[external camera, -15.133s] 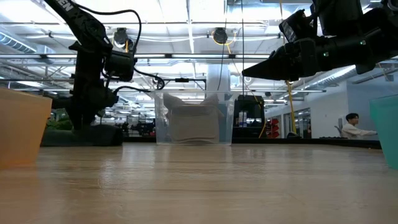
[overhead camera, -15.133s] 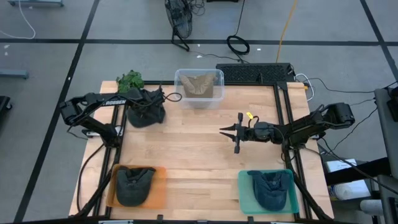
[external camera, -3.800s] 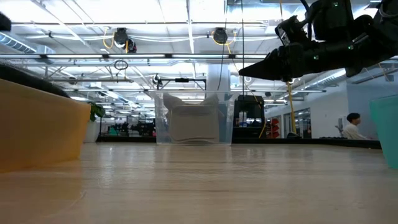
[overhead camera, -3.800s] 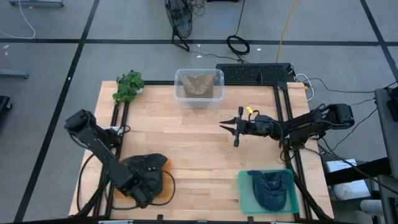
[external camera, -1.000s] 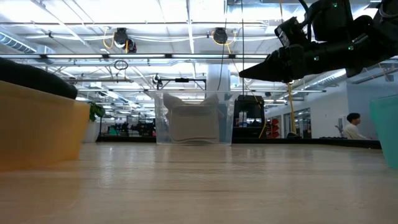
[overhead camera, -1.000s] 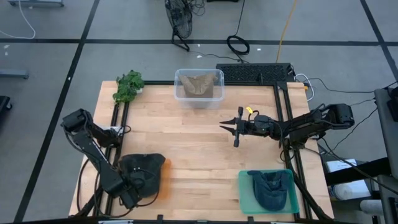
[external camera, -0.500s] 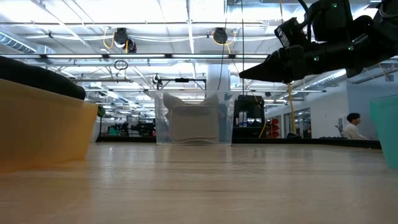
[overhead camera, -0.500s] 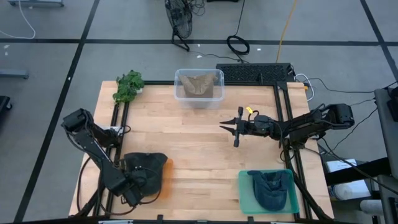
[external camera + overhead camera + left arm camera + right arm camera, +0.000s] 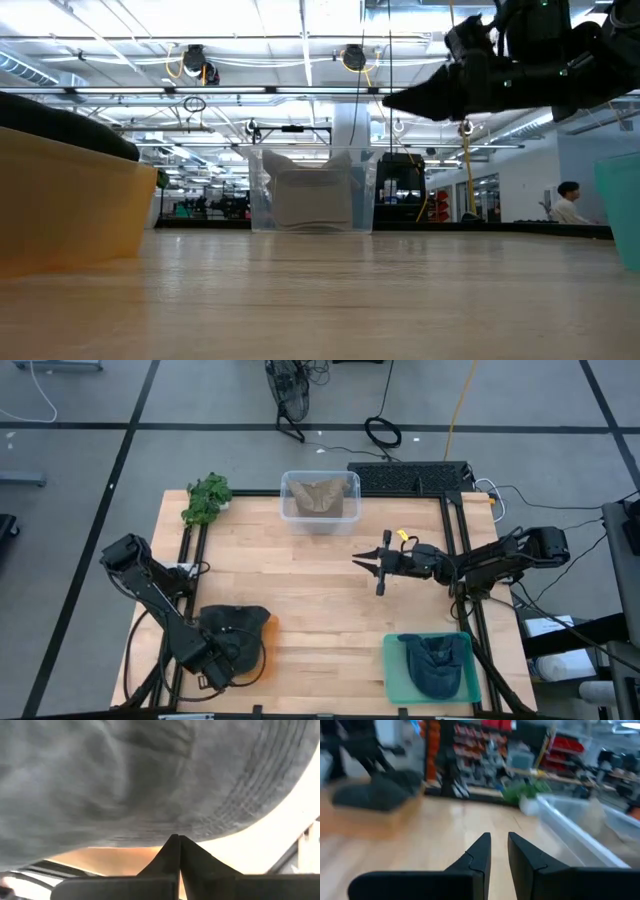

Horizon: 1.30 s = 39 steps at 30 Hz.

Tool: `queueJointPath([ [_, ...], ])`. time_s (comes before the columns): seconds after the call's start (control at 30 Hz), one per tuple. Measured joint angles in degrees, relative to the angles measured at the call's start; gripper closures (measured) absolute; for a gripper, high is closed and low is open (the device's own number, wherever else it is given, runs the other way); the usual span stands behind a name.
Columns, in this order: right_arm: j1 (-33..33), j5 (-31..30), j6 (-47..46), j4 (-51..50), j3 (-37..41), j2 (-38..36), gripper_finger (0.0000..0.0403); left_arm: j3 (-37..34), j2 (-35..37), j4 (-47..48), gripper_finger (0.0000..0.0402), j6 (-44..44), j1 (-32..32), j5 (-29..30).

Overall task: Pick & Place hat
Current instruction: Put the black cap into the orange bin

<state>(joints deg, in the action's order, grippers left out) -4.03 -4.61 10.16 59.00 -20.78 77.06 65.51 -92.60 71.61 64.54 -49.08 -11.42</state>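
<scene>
Left gripper (image 9: 222,665), fingers pressed together (nothing visibly between the tips in its wrist view), sits low at the orange tray (image 9: 262,635), on whose rim the dark hat (image 9: 232,628) lies draped, while right gripper (image 9: 362,566), fingers slightly parted and empty, hovers well away from that tray.

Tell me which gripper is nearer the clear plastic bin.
Right. The right gripper hovers just in front of the clear plastic bin; the left gripper is at the table's near left corner.
</scene>
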Motion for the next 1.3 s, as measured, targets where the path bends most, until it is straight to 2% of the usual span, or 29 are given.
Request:
queueJointPath([
  [0.13,0.0,4.8,-1.6,2.6,0.0,0.6,0.036,2.7,0.0,4.1,0.0394,0.0,0.0,2.9],
  [0.27,0.0,4.6,-1.6,0.9,0.0,0.6,0.036,7.7,0.0,9.6,0.0398,0.1,0.0,3.1],
  [0.33,0.0,4.6,-1.5,0.6,0.0,0.6,0.036,11.1,0.0,13.1,0.0395,0.1,0.0,5.2],
  [0.4,0.0,4.6,-1.4,0.9,0.0,0.6,0.036,14.3,0.1,15.2,0.0393,0.1,0.0,12.0],
  [0.47,0.0,4.6,-1.1,0.7,0.0,0.6,0.036,16.4,0.1,14.8,0.0397,-0.7,0.1,24.1],
  [0.57,0.0,4.6,-0.7,0.7,0.0,0.6,0.036,16.5,0.2,8.6,0.0397,-4.3,1.7,42.1],
  [0.63,0.0,4.6,-0.7,0.7,0.0,0.6,0.036,15.0,0.2,2.2,0.0397,-10.6,4.3,46.9],
  [0.77,0.0,4.6,-0.5,0.4,0.0,0.6,0.036,10.8,0.1,-7.4,0.0396,-20.3,11.2,44.8],
  [0.9,0.0,4.6,-0.2,-0.6,0.0,0.6,0.036,8.0,0.1,-7.9,0.0397,-22.5,17.1,42.0],
  [1.0,0.0,4.6,0.0,-0.9,0.0,0.6,0.036,6.6,0.1,-8.1,0.0397,-25.4,20.4,36.3],
  [1.13,0.0,4.5,0.7,-1.1,0.0,0.6,0.036,4.1,0.1,-8.6,0.0393,-27.0,22.9,26.7],
  [1.3,0.0,4.5,1.0,-1.3,0.0,0.6,0.036,0.8,0.1,-12.2,0.0395,-26.3,23.2,23.0],
])
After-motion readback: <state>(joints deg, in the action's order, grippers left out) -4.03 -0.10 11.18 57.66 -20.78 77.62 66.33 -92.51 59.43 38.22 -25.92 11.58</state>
